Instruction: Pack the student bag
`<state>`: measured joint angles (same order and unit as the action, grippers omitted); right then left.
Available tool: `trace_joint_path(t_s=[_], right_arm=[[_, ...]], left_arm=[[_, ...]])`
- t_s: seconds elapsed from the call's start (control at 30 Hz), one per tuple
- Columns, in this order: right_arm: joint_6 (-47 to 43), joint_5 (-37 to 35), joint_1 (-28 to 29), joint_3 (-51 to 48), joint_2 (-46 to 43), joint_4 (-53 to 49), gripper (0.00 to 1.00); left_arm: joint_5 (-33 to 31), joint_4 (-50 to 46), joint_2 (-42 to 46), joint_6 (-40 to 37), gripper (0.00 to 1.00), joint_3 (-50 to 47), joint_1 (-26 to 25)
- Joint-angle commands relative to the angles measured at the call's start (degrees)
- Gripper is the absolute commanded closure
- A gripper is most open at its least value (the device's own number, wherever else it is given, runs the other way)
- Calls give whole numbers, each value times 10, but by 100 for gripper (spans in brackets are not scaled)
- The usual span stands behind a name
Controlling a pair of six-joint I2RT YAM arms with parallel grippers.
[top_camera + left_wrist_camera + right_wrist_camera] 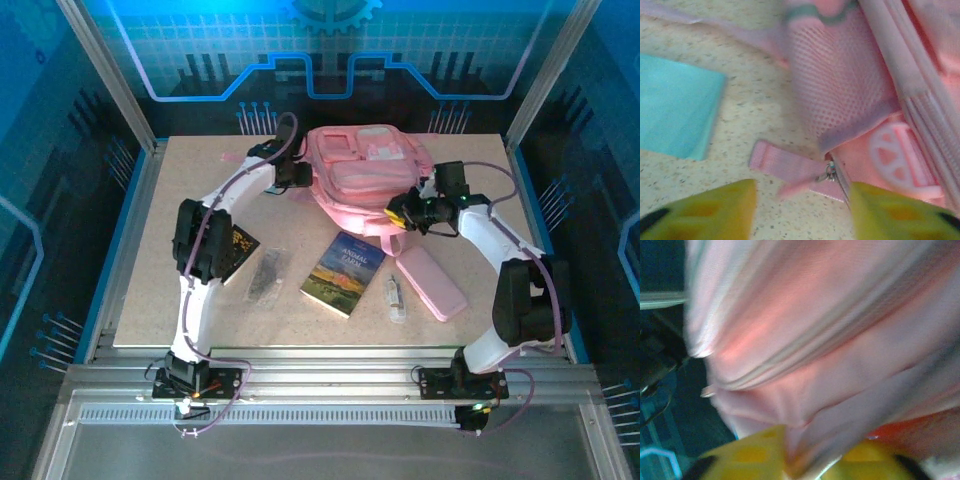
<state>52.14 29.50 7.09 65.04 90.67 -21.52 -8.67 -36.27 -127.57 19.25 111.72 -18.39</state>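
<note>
Left gripper point(801, 195) hangs open, empty, by zipper pull point(830, 172) of student bag point(365, 170), far-centre on table point(150, 260); right gripper point(810, 452) straddles its fabric, hold unclear, so fabric could slip or snag.

L arm point(200, 245) bent sharply at elbow, forearm reaching fwd & inward. L pincer point(801, 192) points down, yellow fingers point(715, 210) well apart, i.e. open. R arm point(505, 255) has elbow out to the right, forearm angled inward. R pincer point(812, 442): fingers fairly close together; gripping or not, can't tell.
</note>
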Motion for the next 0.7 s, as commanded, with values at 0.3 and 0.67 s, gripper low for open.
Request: trace_joint_path(t_s=[0.3, 0.67], right_arm=[[-127, -54, 99, 0, -114, -190, 30], [-27, -134, 228, -184, -153, -75, 30]], left_arm=[[181, 92, 261, 122, 32, -329, 9], [244, 162, 294, 176, 27, -487, -76]])
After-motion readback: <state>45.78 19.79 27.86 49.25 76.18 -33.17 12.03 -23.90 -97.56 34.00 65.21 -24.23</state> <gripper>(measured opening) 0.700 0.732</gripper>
